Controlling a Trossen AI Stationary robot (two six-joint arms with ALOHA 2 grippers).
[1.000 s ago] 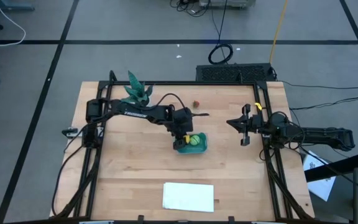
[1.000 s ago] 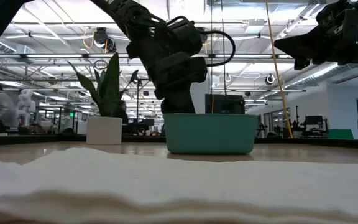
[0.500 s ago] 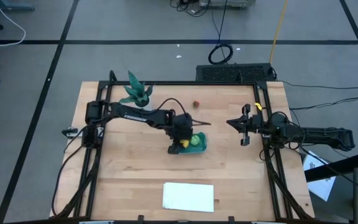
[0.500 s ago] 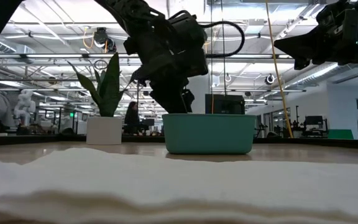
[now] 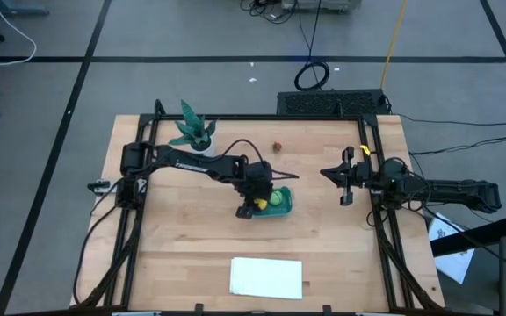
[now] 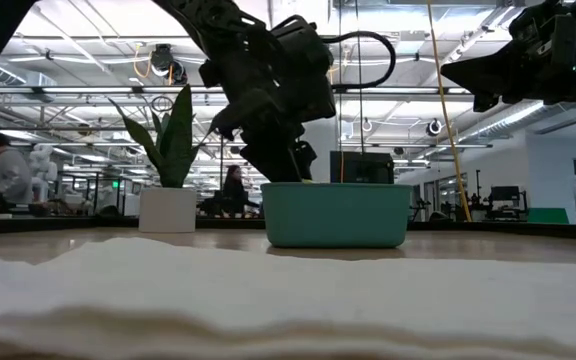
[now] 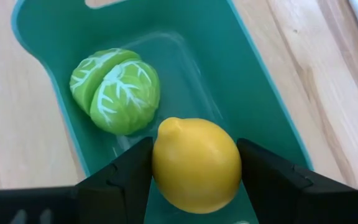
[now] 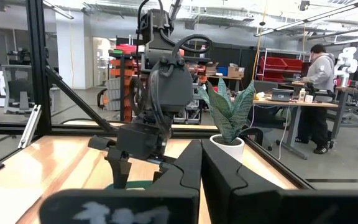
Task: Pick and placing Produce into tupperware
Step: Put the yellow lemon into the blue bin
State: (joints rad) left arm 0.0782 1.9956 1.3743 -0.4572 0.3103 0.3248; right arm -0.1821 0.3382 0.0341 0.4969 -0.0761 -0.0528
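Note:
The teal tupperware [image 5: 281, 204] stands mid-table, and the light green toy cabbage [image 7: 115, 82] lies on its floor. My left gripper [image 5: 256, 207] reaches down over the tupperware's left end, shut on the yellow lemon [image 7: 196, 163]. In the low view its fingers [image 6: 286, 160] dip behind the tupperware's wall [image 6: 336, 214], which hides the lemon. The tiny dark red piece [image 5: 278, 147] lies on the table, beyond the tupperware toward the far edge. My right gripper [image 5: 327, 173] waits shut at the table's right side, raised and pointing left. My left gripper pinches the lemon's two opposite sides [image 7: 157, 167] between its two fingers [image 7: 122, 179], around its widest part. The fingers slant down from the table's left. The lemon sits over the tupperware's floor, beside the green cabbage; whether it touches the floor I cannot tell.
A potted green plant [image 5: 193, 132] stands at the far left of the table. A flat white sheet [image 5: 266, 276] lies near the front edge. Bare wood lies between the tupperware and my right gripper. People move in the room behind the table.
My left gripper has rolled about its own pointing line over the tupperware's left end, keeping its hold on the lemon. The lemon, partly hidden under the hand from above a second ago, now shows at the tupperware's left end.

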